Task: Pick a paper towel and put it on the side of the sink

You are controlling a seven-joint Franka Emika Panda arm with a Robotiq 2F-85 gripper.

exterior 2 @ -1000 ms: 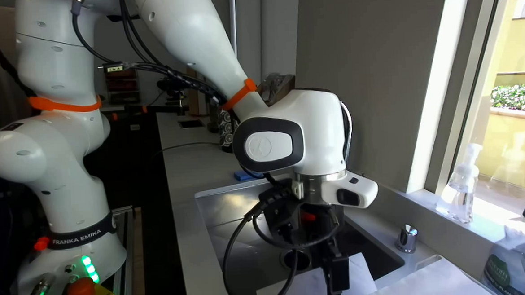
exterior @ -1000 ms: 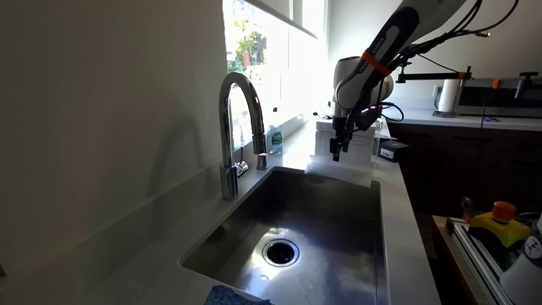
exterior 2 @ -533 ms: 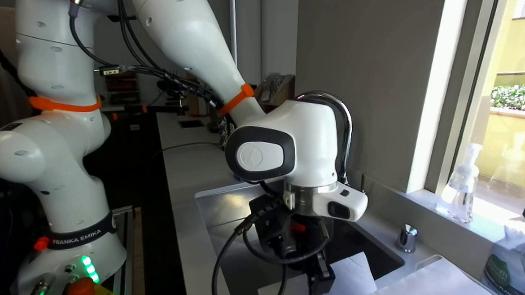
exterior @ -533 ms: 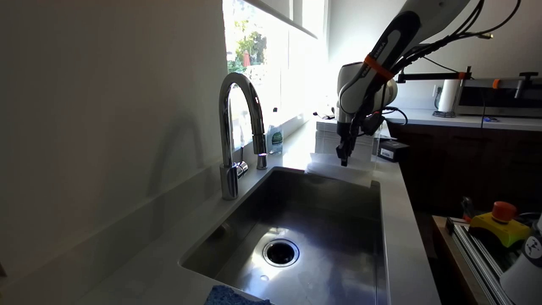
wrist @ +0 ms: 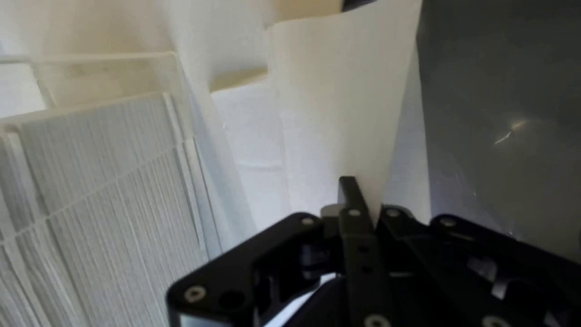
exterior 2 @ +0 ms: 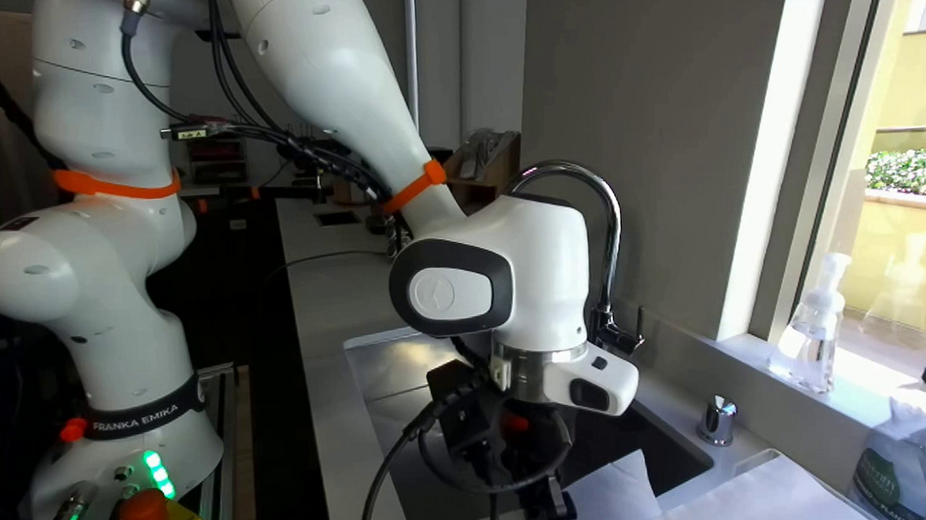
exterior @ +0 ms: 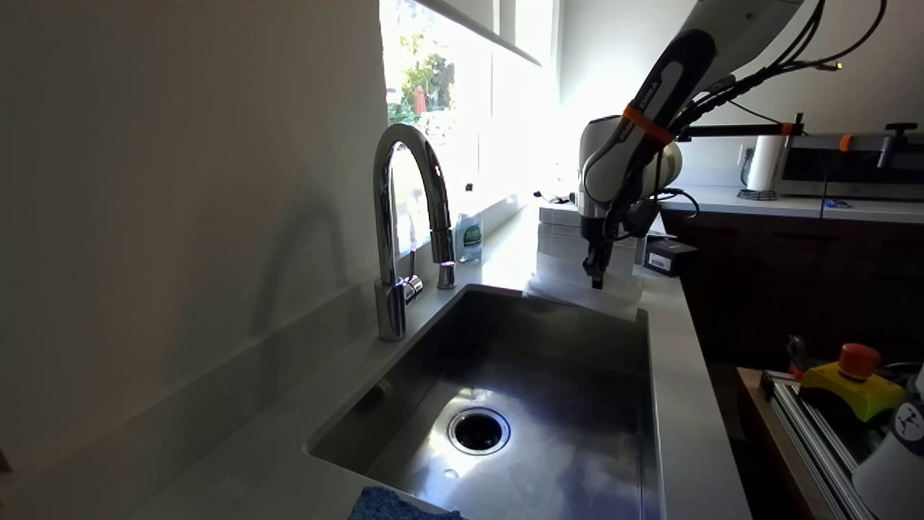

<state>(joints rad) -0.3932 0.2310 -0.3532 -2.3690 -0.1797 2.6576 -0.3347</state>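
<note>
In the wrist view, the closed end effector [wrist: 368,200] seems to pinch the paper towel [wrist: 336,109], between the white paper stack [wrist: 122,200] at left and the sink [wrist: 499,172] at right. The towel should be light, floppy, easy to rip; best held by a fold.

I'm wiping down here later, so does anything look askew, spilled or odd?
Yes: the paper towel juts past the rim of the sink, rather than lying wholly on the counter. In an exterior view, a droplet-like spot shows near the drain; whether it is water, I can't tell.
</note>
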